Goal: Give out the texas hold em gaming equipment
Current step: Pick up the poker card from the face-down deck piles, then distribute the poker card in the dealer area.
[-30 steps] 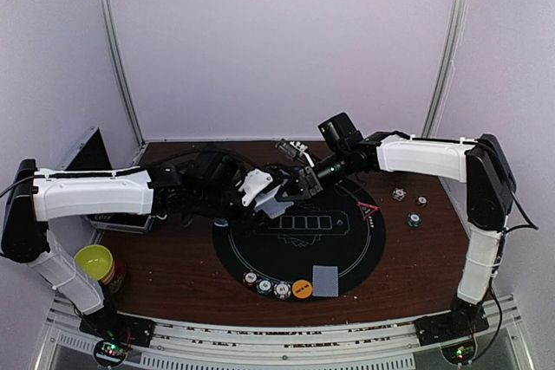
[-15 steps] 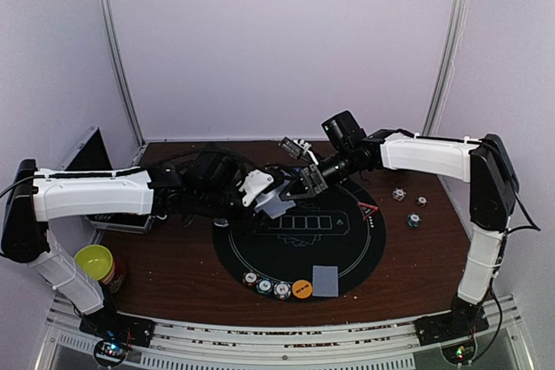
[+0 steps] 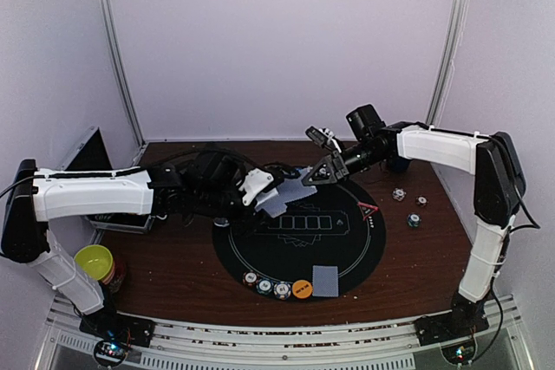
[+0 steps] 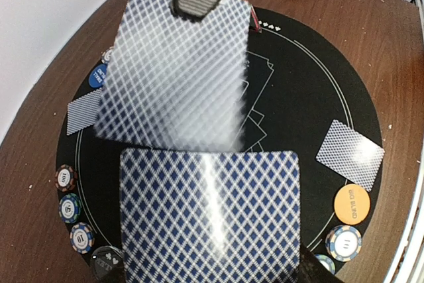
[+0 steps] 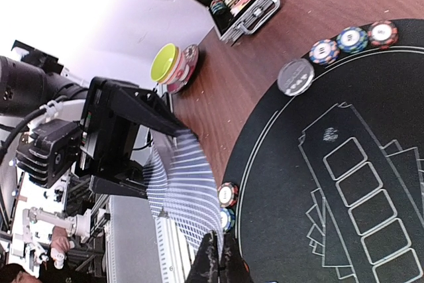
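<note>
Rightward and back went right gripper, jaws pinched tight on one card drawn just beyond the deck; left gripper clamped that deck, both above black mat, far-left part.

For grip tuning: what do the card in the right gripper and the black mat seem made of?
Card: likely glossy plastic-coated stock; it shows sheen and bows slightly. Mat: probably matte felt or rubber; no shine, printed white lines.
</note>
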Controlling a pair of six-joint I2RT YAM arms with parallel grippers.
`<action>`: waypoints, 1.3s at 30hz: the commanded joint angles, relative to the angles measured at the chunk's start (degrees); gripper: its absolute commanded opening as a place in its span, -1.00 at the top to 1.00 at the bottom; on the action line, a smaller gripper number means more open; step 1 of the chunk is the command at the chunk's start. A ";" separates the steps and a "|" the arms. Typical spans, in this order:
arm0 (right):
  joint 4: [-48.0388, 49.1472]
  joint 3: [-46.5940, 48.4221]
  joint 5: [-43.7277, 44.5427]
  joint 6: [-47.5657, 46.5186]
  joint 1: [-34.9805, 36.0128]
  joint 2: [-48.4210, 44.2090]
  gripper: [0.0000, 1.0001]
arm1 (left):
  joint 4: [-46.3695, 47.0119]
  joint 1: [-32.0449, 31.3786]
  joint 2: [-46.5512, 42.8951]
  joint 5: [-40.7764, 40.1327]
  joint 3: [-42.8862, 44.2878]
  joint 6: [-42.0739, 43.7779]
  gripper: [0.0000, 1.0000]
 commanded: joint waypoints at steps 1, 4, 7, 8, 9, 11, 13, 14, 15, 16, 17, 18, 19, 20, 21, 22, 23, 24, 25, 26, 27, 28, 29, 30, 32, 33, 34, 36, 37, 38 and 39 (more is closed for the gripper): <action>3.43 -1.14 0.39 2.11 -2.18 -2.61 1.00 | 3.69 -0.26 -1.79 0.47 0.64 0.54 -0.19; 9.46 -3.57 2.10 7.04 -3.00 -2.54 1.00 | 3.69 -0.26 -1.92 0.40 0.64 0.53 -0.19; 15.10 -5.54 4.61 11.70 -2.91 -1.26 1.00 | 3.70 -0.27 -2.04 0.19 0.69 0.57 -0.19; 17.43 -6.22 5.32 13.57 -2.78 -0.66 1.00 | 3.69 -0.26 -2.13 0.15 0.68 0.52 -0.19; 19.49 -6.58 5.97 15.71 -2.54 0.22 1.00 | 3.69 -0.26 -2.20 0.10 0.72 0.58 -0.19; 21.73 -6.51 6.79 17.48 -1.46 2.56 1.00 | 3.69 -0.26 -2.46 -0.03 0.72 0.56 -0.19; 22.01 -5.39 7.35 17.76 0.27 5.61 1.00 | 3.70 -0.26 -2.78 -0.20 0.72 0.56 -0.19; 21.44 -4.56 7.37 17.63 1.21 7.10 1.00 | 3.69 -0.26 -2.97 -0.25 0.72 0.52 -0.19; 20.89 -3.75 7.30 17.32 2.37 8.55 1.00 | 3.69 -0.26 -3.08 -0.30 0.72 0.58 -0.19; 20.25 -2.97 7.29 17.13 3.50 9.72 1.00 | 3.69 -0.26 -3.25 -0.38 0.72 0.65 -0.19; 20.38 -2.43 7.36 17.19 4.46 10.84 1.00 | 3.69 -0.26 -3.42 -0.38 0.72 0.67 -0.19; 21.07 -2.00 7.65 17.70 5.39 11.68 1.00 | 3.69 -0.26 -3.60 -0.38 0.72 0.63 -0.19; 22.23 -1.70 7.80 18.52 6.09 12.64 1.00 | 3.74 -0.26 -3.67 -0.43 0.72 0.67 -0.19; 24.08 -1.60 7.90 19.94 6.68 13.43 1.00 | 3.70 -0.26 -3.76 -0.36 0.72 0.67 -0.19; 26.14 -1.51 7.96 21.68 7.24 14.15 1.00 | 3.69 -0.26 -3.85 -0.31 0.72 0.61 -0.19; 28.41 -1.39 7.98 23.50 7.63 15.01 1.00 | 3.69 -0.26 -4.01 -0.23 0.72 0.64 -0.19; 30.47 -1.34 8.10 25.33 8.15 15.86 1.00 | 3.69 -0.26 -4.13 -0.31 0.72 0.67 -0.19; 32.86 -1.09 8.32 27.09 8.51 16.80 1.00 | 3.74 -0.27 -4.28 -0.31 0.72 0.67 -0.19; 34.85 -0.54 8.60 29.01 8.80 17.89 1.00 | 3.70 -0.26 -4.37 -0.39 0.65 0.67 -0.19; 35.99 0.38 8.76 30.24 9.13 19.60 1.00 | 3.69 -0.26 -4.42 -0.47 0.64 0.66 -0.19; 36.54 1.42 8.86 31.23 9.55 20.96 1.00 | 3.69 -0.26 -4.42 -0.54 0.64 0.67 -0.19; 36.87 2.54 8.90 32.48 9.89 22.39 1.00 | 3.69 -0.26 -4.43 -0.48 0.64 0.71 -0.19; 36.96 3.64 8.90 33.06 10.27 23.61 1.00 | 3.69 -0.26 -4.35 -0.48 0.64 0.75 -0.19; 37.24 4.37 8.90 33.84 10.58 24.75 1.00 | 3.69 -0.26 -4.29 -0.44 0.68 0.76 -0.19; 38.24 5.59 9.01 35.31 11.25 26.69 1.00 | 3.74 -0.26 -4.25 -0.31 0.71 0.72 -0.19; 38.44 6.18 8.98 35.78 11.63 27.45 1.00 | 3.70 -0.26 -4.29 -0.34 0.72 0.82 -0.19; 38.46 6.90 8.84 36.11 12.00 28.16 1.00 | 3.69 -0.26 -4.33 -0.42 0.72 0.85 -0.19; 38.40 7.97 8.17 36.69 12.73 29.14 1.00 | 3.69 -0.26 -4.57 -0.39 0.72 0.76 -0.19; 38.64 8.26 7.91 36.93 13.09 29.45 1.00 | 3.69 -0.26 -4.75 -0.45 0.72 0.84 -0.19; 39.09 8.46 7.59 37.34 13.45 29.57 1.00 | 3.69 -0.26 -4.84 -0.52 0.72 0.89 -0.19; 39.46 8.44 7.47 37.59 13.73 29.67 1.00 | 3.69 -0.26 -4.94 -0.52 0.68 0.93 -0.19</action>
